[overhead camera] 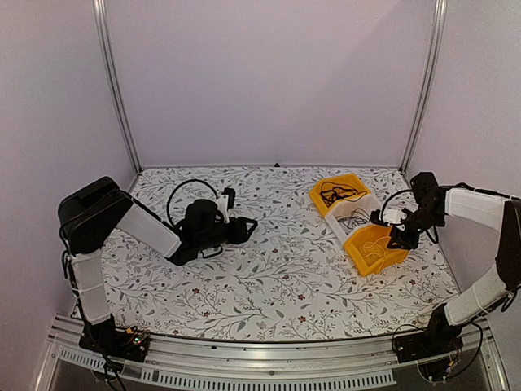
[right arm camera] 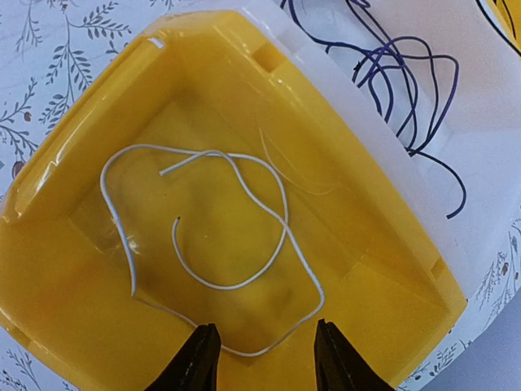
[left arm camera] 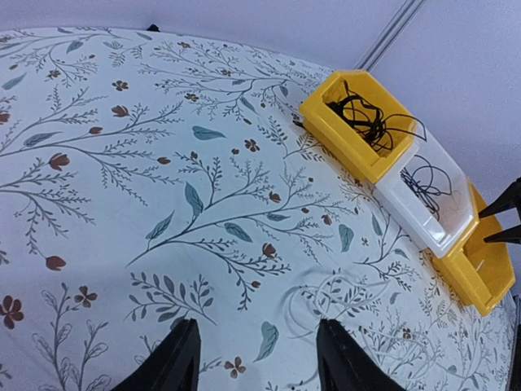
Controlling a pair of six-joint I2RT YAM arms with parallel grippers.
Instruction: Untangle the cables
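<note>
My right gripper (right arm camera: 264, 327) (overhead camera: 399, 236) hangs open over the near yellow bin (right arm camera: 374, 301) (overhead camera: 387, 259). A thin white cable (right arm camera: 281, 212) lies loose in loops on that bin's floor, its lowest bend just under the fingertips. Nothing is held. Dark cables (right arm camera: 407, 73) lie in the white bin (right arm camera: 366, 155) beside it. Black cables (left arm camera: 366, 122) fill the far yellow bin (left arm camera: 326, 122). My left gripper (left arm camera: 257, 322) (overhead camera: 248, 226) is open low over the flowered tablecloth. Faint white cable loops (left arm camera: 342, 281) lie on the cloth just ahead of its right finger.
The three bins stand in a row at the right of the table, white bin (overhead camera: 356, 216) in the middle. Metal frame posts (overhead camera: 114, 90) rise at the back corners. The right arm's fingers (left arm camera: 505, 220) show beside the bins.
</note>
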